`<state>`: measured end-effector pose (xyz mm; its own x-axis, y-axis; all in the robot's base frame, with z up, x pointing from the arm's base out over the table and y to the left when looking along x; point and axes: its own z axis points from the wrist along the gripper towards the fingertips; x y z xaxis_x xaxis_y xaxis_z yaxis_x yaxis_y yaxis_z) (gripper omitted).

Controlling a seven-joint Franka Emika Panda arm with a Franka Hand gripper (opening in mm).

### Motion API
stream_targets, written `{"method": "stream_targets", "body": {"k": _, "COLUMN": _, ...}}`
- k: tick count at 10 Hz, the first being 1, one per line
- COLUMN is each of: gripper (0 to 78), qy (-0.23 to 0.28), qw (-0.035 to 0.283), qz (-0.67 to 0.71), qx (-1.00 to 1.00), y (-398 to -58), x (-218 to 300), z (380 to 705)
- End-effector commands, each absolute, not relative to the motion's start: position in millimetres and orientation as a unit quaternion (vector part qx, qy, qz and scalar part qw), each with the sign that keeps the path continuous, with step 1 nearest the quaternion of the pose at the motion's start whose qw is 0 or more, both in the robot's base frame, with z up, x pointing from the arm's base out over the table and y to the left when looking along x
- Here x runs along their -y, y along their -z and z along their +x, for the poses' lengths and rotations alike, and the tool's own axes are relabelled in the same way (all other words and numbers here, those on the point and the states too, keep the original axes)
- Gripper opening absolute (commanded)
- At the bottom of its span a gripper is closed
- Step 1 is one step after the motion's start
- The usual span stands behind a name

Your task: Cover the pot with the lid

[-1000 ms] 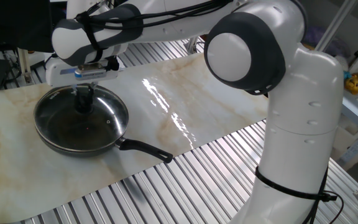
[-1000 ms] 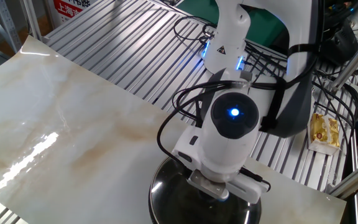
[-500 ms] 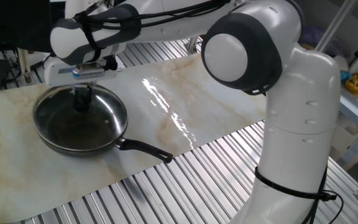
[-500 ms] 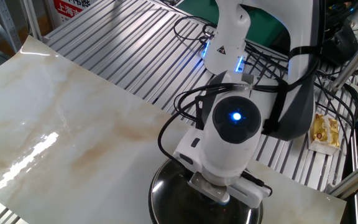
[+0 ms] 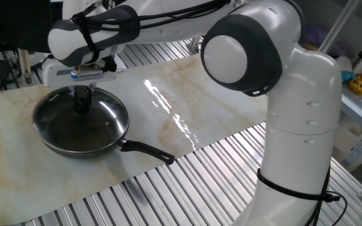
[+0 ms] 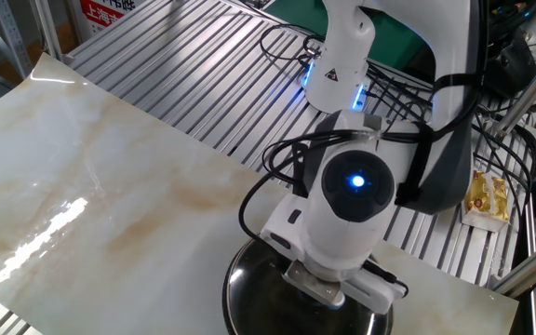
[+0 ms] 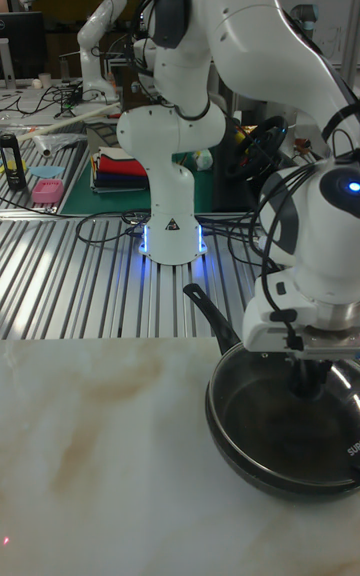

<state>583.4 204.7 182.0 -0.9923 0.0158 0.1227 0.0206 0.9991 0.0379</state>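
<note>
The pot (image 5: 74,148) is a shallow dark pan on the marble board at the left, with its long black handle (image 5: 148,152) pointing to the front right. The glass lid (image 5: 107,117) with a metal rim lies over the pot and covers nearly its whole mouth. I cannot tell whether its rim rests on the pot. My gripper (image 5: 82,102) comes straight down at the lid's centre, shut on its black knob. In the tall fixed view the pot (image 7: 250,441), its handle (image 7: 208,317) and the gripper (image 7: 308,377) show. In the other fixed view my wrist hides the gripper's fingers, and only part of the pot shows.
The marble board (image 5: 187,94) lies on a ribbed metal table (image 5: 187,188). My white arm base (image 5: 300,132) stands at the right. Cables (image 6: 291,46) and a yellow packet (image 6: 482,197) lie behind the board. A second robot base (image 7: 170,206) stands beyond the pot.
The gripper, with the lid, has shifted slightly to the left over the pot. The pot itself has stayed in place.
</note>
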Motion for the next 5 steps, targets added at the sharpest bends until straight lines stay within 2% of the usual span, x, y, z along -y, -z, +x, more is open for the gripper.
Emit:
{"method": "stream_targets", "body": {"k": 1, "gripper": 1.1, "qy": 0.015, "qw": 0.061, "qz": -0.009, "qx": 0.998, "y": -186.9, "x": -204.3, "z": 586.9}}
{"method": "stream_targets", "body": {"k": 5, "gripper": 1.1, "qy": 0.012, "qw": 0.069, "qz": -0.017, "qx": 0.997, "y": -187.2, "x": -202.5, "z": 589.5}}
